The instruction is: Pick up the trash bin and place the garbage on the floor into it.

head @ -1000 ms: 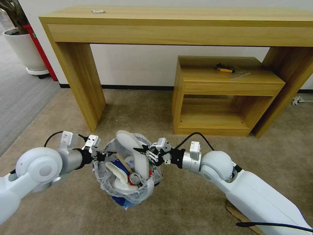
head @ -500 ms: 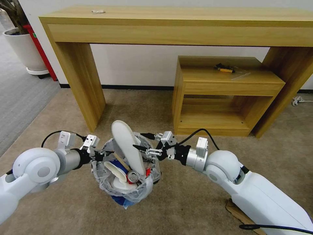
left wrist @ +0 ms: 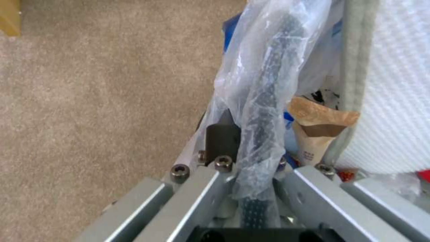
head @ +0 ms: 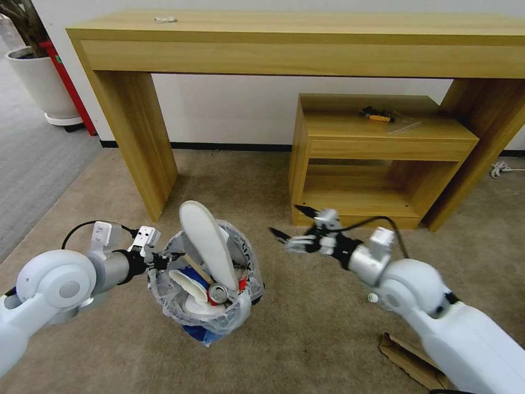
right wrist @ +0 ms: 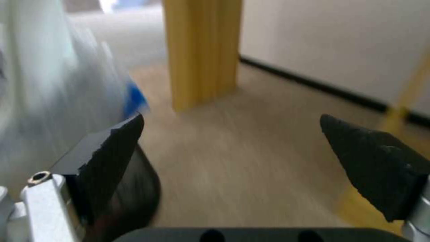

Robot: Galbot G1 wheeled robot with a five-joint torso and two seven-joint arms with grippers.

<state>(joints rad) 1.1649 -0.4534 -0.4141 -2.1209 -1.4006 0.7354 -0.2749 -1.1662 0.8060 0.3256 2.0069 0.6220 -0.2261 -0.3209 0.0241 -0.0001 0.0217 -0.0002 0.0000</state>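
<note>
Your left gripper (head: 158,258) grasps the bin (head: 203,306) rim, insole (head: 208,249) and can (head: 218,294) inside; right gripper (head: 292,232) released; cardboard (head: 407,358) remains on the floor (head: 306,334).

Small round black trash bin (head: 249,295) lined with crinkly clear plastic bag, held upright above beige carpet floor (head: 306,328). Stuffed with garbage: tall white foam insole (head: 208,246) leaning out, crushed red can (head: 217,294), brown stick (head: 198,269).
</note>
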